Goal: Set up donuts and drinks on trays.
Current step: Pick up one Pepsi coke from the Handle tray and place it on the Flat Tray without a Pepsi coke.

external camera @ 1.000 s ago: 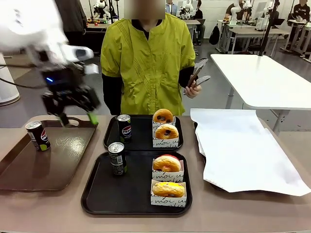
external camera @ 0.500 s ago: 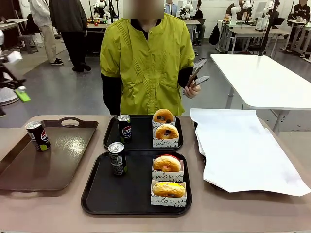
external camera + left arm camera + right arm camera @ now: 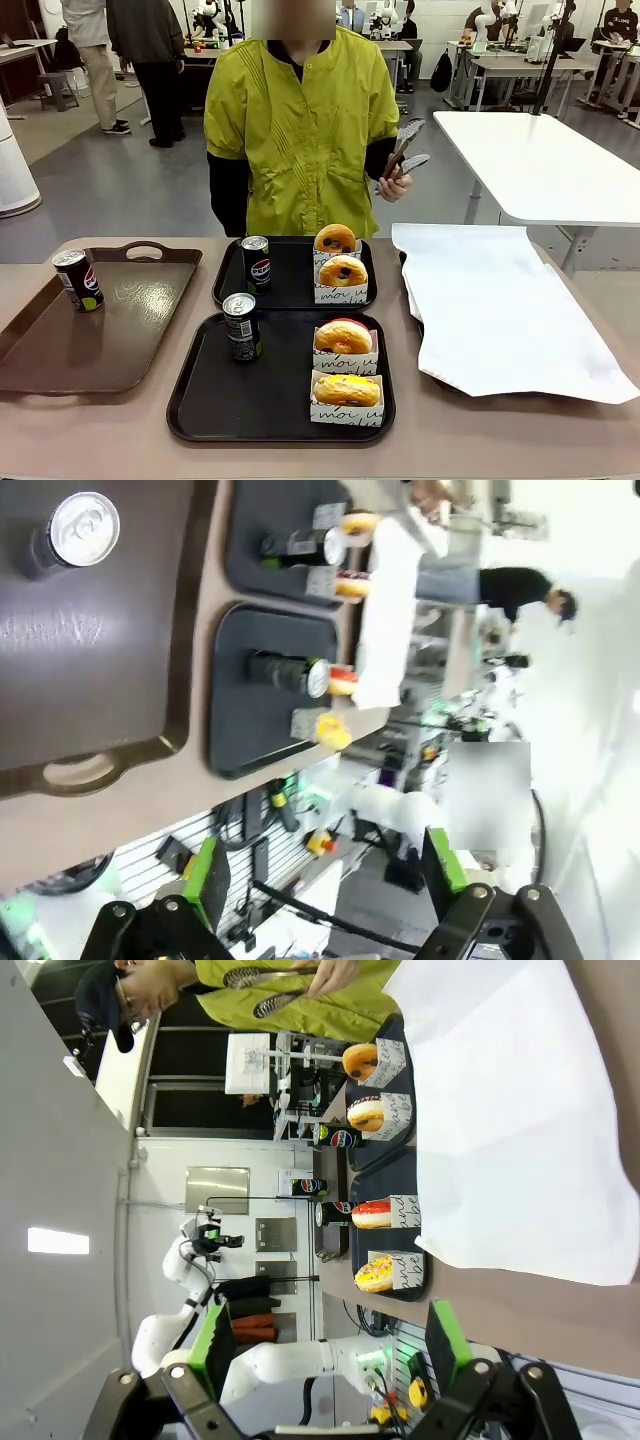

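Observation:
Two black trays lie mid-table, the far tray [image 3: 290,288] and the near tray [image 3: 265,395]. The far one holds a Pepsi can [image 3: 256,263] and two donuts [image 3: 343,271] in paper sleeves. On the near one stand a can [image 3: 241,326], a red-iced donut [image 3: 343,337] and a yellow-iced donut [image 3: 347,389]. A third can [image 3: 78,279] stands on the brown tray. My left gripper [image 3: 325,875] hangs open, high above the table's left, with that can's top [image 3: 75,528] below it. My right gripper [image 3: 328,1345] is open too, holding nothing.
The glossy brown handled tray [image 3: 110,340] lies at the left. A white-paper-covered tray [image 3: 500,310] fills the right side. The person in a yellow-green top stands at the far edge holding tongs [image 3: 408,150]. People and other tables are farther back.
My left arm, which hung over the brown tray's far corner a second ago, has swung left and out of the front view. Trays, cans and donuts have not moved.

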Controlling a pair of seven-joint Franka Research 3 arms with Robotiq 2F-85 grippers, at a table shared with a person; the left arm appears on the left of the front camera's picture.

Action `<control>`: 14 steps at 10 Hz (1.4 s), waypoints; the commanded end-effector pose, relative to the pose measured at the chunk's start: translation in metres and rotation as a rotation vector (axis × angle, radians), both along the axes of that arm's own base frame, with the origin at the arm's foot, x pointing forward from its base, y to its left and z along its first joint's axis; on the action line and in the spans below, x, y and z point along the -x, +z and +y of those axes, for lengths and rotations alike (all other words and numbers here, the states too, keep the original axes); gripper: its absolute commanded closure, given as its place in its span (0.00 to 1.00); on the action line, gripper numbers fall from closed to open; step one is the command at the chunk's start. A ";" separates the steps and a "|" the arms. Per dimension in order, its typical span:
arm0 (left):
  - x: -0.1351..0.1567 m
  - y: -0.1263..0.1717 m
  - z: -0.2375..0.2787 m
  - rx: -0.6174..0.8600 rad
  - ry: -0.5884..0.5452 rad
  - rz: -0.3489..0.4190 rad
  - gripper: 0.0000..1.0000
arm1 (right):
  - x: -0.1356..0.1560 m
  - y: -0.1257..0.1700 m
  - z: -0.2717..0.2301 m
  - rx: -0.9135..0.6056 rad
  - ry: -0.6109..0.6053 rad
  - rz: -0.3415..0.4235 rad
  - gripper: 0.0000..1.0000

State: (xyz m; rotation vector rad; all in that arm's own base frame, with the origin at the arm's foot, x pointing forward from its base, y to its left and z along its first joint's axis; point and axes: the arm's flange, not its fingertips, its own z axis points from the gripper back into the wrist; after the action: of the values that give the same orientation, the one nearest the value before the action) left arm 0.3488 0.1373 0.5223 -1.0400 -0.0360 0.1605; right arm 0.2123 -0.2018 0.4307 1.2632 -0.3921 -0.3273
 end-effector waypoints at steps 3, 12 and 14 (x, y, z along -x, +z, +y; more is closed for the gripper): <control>0.012 -0.032 0.047 0.200 -0.001 -0.153 0.00 | 0.000 0.001 0.000 -0.004 0.002 -0.007 0.00; 0.008 -0.089 0.076 0.272 0.034 -0.117 0.00 | 0.000 0.001 0.000 -0.004 0.002 -0.007 0.00; 0.003 -0.097 0.072 0.252 0.047 -0.066 0.00 | 0.000 0.001 0.000 -0.004 0.002 -0.007 0.00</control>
State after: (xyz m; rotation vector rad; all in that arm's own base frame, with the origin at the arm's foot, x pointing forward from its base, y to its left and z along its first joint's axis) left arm 0.3448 0.2100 0.4263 -1.3002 -0.1044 0.1688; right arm 0.2123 -0.2017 0.4307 1.2632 -0.3922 -0.3272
